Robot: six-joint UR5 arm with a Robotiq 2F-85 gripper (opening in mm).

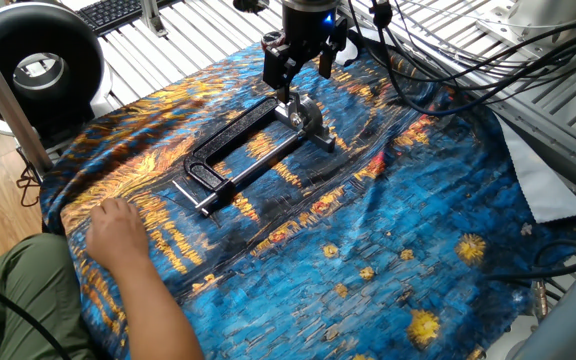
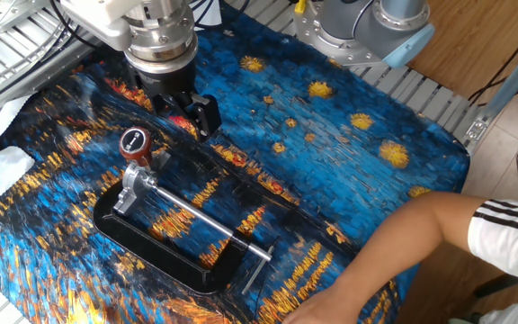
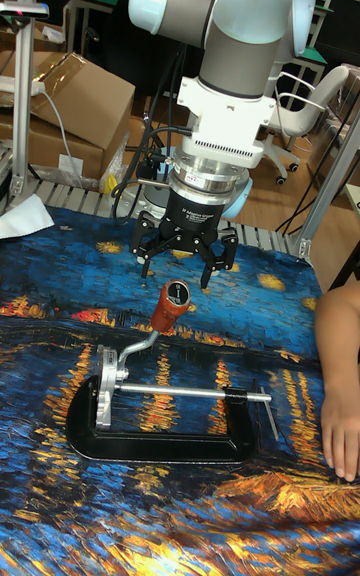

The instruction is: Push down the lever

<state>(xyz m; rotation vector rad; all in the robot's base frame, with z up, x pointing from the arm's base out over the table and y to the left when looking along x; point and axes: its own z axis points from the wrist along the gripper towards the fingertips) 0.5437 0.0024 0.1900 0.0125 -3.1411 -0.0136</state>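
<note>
You're holding the gripper above the surface with its jaws spread wide, and it's gripping nothing. In the tall view the black fingers are splaying out to either side, pointing down at the painted blue and gold cloth.

The lever is sitting just under and in front of those fingertips, in the left half of the surface and set back from the near edge. It's rising at a tilt from the silver clamp head, slim metal arm first, then the red-brown knob at the top with its dark round cap facing the camera. In the other fixed view the lever is showing clear of the gripper, with a gap of cloth between them, so you're not touching it there.

The black clamp frame is lying flat on the cloth, its open side facing the arm, and the silver screw rod is running across it from the head toward the right.

From the one fixed view the gripper is hanging over the head end of the clamp frame, toward the far edge of the surface, and the knob is hard to make out there.

A person's hand is resting flat on the cloth at its left corner.
</note>
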